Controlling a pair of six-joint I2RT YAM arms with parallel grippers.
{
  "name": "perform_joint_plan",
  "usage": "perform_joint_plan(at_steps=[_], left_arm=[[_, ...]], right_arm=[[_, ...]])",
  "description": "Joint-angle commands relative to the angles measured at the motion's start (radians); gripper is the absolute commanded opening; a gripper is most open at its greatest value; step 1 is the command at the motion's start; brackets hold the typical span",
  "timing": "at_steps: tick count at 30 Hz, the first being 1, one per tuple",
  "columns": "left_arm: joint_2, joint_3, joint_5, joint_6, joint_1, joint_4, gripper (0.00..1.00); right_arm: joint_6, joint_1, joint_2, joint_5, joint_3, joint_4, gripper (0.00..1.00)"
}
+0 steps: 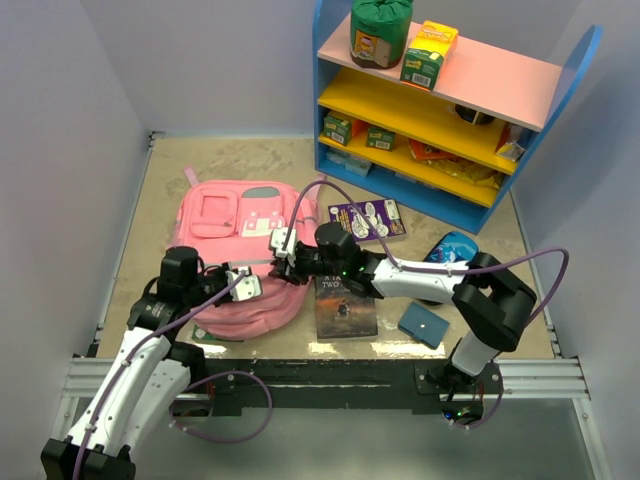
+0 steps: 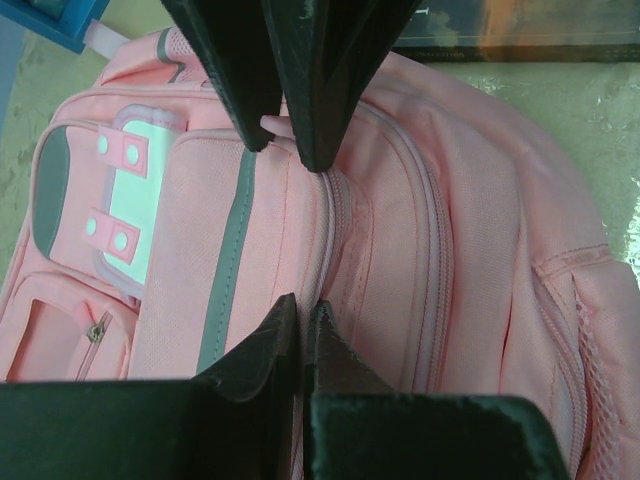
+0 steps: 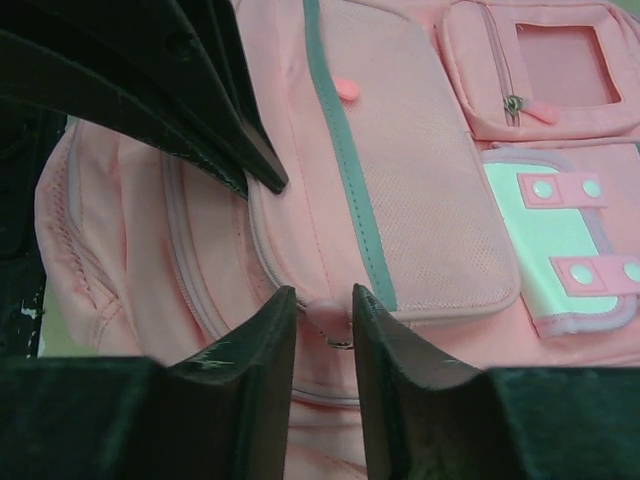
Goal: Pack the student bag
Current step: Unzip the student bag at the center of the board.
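Note:
The pink student bag lies flat on the table, front pockets up. It fills the left wrist view and the right wrist view. My left gripper is at the middle of the bag. It is shut on a fold of pink fabric beside a zipper seam. My right gripper hovers over the bag's right side. Its jaws are closing on a pink zipper pull with a small metal ring, just below the mesh front pocket. The two grippers are close together, tips almost facing.
A dark book lies right of the bag, with a purple booklet behind it. A grey-blue box and a blue pouch lie further right. A blue shelf unit with boxes stands at the back right.

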Motion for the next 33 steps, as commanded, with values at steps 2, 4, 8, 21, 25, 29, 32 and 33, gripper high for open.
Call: perform_joint_plan(at_steps=[2,4,8,21,25,29,32,33], left_arm=[[0.003,0.046,-0.027,-0.006,0.01,0.043,0.0],[0.004,0.046,-0.027,-0.009,0.01,0.043,0.0],[0.004,0.041,-0.029,-0.015,0.01,0.05,0.0],[0.015,0.04,-0.055,-0.083,0.01,0.099,0.0],[0.031,0.052,-0.057,-0.106,0.01,0.118,0.0],[0.031,0.066,-0.031,-0.121,0.009,0.112,0.0],[0.018,0.086,-0.003,-0.129,0.009,0.09,0.0],[0.017,0.093,0.005,-0.142,0.01,0.077,0.1]], right_arm=[[-0.013,0.006,0.006,-0.044,0.042,0.028,0.19],[-0.01,0.006,-0.003,-0.041,0.03,0.031,0.07],[0.001,0.006,-0.034,-0.021,0.008,0.031,0.0],[0.28,0.177,-0.178,0.282,-0.159,0.255,0.0],[0.325,0.242,-0.15,0.333,-0.13,0.252,0.0],[0.349,0.251,-0.092,0.339,-0.105,0.264,0.0],[0.348,0.253,-0.054,0.364,-0.078,0.271,0.0],[0.351,0.251,-0.043,0.374,-0.069,0.272,0.0]])
